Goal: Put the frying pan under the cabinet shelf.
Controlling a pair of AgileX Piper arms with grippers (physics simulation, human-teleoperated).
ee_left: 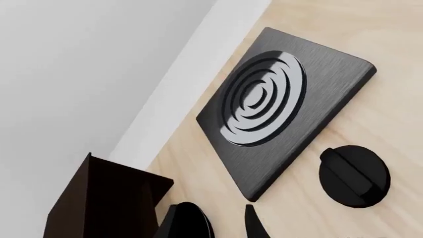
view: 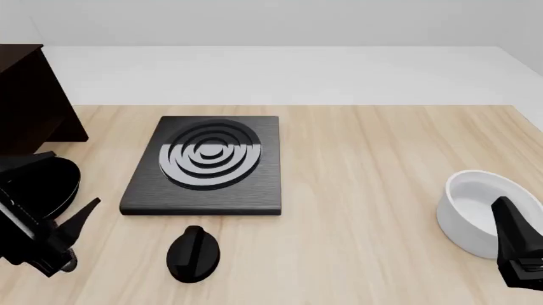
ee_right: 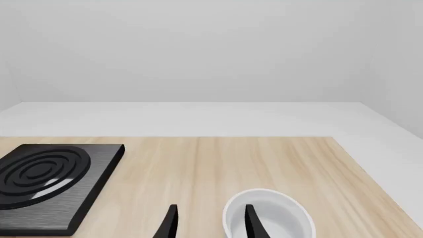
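Pale wooden table [view: 365, 165] (grey wall behind); left gripper [ee_left: 221, 225] and right gripper [ee_right: 210, 220] fingers spread, holding nothing.

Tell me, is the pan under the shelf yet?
Not yet. The frying pan is just in front of the cabinet shelf, beside the left hand, whose fingers look open, not gripping. The right hand waits by the white bowl. Left to do: getting the pan under the shelf.
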